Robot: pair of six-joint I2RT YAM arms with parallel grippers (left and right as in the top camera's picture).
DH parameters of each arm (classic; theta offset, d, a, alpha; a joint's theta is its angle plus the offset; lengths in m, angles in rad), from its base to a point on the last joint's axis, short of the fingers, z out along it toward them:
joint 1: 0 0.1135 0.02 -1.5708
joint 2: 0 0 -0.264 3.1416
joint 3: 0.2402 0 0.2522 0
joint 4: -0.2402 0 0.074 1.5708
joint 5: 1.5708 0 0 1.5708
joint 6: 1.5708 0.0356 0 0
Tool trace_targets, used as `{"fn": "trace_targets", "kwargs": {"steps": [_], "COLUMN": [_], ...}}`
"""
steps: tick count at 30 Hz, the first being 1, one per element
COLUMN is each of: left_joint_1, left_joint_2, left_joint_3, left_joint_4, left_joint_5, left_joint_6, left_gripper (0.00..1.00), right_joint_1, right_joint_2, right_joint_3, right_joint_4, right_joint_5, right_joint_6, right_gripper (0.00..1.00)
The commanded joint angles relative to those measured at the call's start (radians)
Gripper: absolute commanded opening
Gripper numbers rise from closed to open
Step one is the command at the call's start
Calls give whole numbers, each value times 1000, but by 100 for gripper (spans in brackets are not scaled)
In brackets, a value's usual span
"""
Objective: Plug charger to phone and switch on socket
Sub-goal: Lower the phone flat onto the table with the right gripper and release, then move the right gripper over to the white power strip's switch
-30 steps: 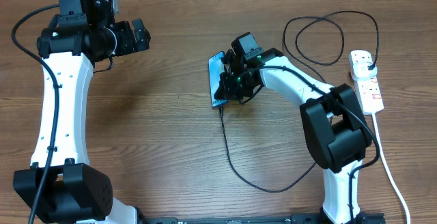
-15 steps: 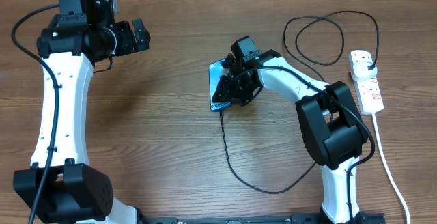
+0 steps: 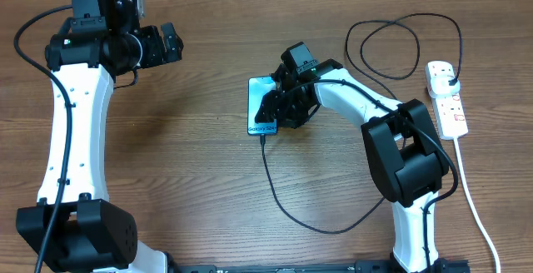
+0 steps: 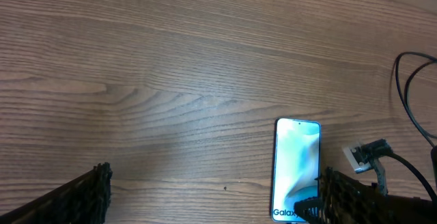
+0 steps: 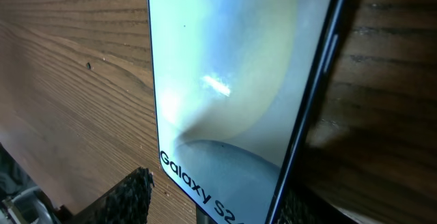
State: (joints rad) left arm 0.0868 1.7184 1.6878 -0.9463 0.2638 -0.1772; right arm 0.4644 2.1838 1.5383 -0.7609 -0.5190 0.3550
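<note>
The phone [image 3: 260, 106] lies flat on the table, its blue screen up, reading "Galaxy S24". It also shows in the left wrist view as the phone [image 4: 297, 166] and fills the right wrist view as the phone [image 5: 232, 80]. My right gripper [image 3: 276, 111] hovers over its lower end, open, with one finger [image 5: 126, 197] clear of the phone's left edge. The black charger cable [image 3: 275, 191] runs from the phone's bottom edge round to its black plug [image 3: 450, 79] in the white socket strip [image 3: 450, 115]. My left gripper [image 3: 171, 44] is raised at the far left, open and holding nothing.
The cable's spare length lies coiled [image 3: 400, 44] at the back right. The strip's thick white cord [image 3: 475, 206] trails toward the front right edge. The right arm's base [image 3: 412, 181] stands at the front edge.
The phone, held tilted on its edge a second ago, has come down flat and shifted left. My right gripper's jaws have opened off it. The left arm has not moved.
</note>
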Motion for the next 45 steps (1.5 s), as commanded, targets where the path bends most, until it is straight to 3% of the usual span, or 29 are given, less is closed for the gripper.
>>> {"fn": "trace_targets", "kwargs": {"steps": [1, 8, 13, 17, 18, 19, 25, 37, 45], "left_joint_1": [-2, -2, -2, -2, -2, -2, -2, -2, -2], "left_joint_2": [-18, -18, -18, -18, -18, -18, -18, -18, -18], "left_joint_3": [7, 7, 7, 7, 7, 7, 7, 7, 7], "left_joint_4": [2, 2, 2, 2, 2, 2, 2, 2, 2], "left_joint_5": [-10, -10, -10, -10, -10, -10, -10, -10, -10], "left_joint_6": [5, 5, 5, 5, 5, 5, 5, 5, 5], "left_gripper": [100, 100, 100, 100, 100, 100, 100, 100, 100], "right_joint_1": [-4, -4, -34, -114, -143, -173, -356, -656, -856], "right_joint_2": [6, -27, -41, -41, -41, -41, -41, -41, -40], "right_joint_3": [8, 102, 344, 528, 575, 620, 736, 736, 716], "right_joint_4": [-14, -176, -438, -540, -554, -570, -578, -790, -805], "right_joint_5": [71, 314, 435, 563, 601, 630, 680, 686, 758], "right_joint_6": [16, 29, -124, -125, -125, -125, -124, -120, -39], "right_gripper": [58, 62, 69, 78, 85, 99, 100, 100, 100]}}
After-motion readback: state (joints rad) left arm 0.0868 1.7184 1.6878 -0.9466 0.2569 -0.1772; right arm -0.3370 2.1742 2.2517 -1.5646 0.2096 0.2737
